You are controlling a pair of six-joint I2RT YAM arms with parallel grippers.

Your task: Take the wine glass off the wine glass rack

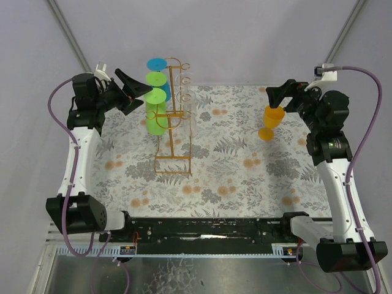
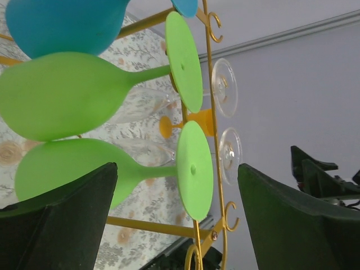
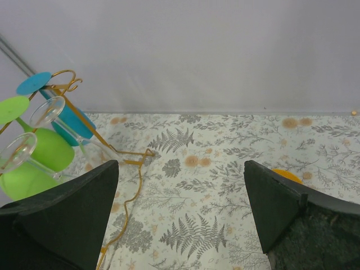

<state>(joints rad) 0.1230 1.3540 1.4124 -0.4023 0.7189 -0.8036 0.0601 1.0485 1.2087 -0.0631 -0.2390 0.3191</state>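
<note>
The gold wire wine glass rack stands left of the table's middle. A blue glass and two green glasses hang upside down on its left rail, and clear glasses hang on its right rail. My left gripper is open at the nearer green glass. In the left wrist view its fingers straddle that glass's stem and foot without touching. An orange glass stands on the table at the right. My right gripper is open and empty just above it.
The table carries a fern-patterned cloth. A pale wall runs behind its far edge. In the right wrist view the rack is at the far left and the orange glass's rim shows beside the right finger.
</note>
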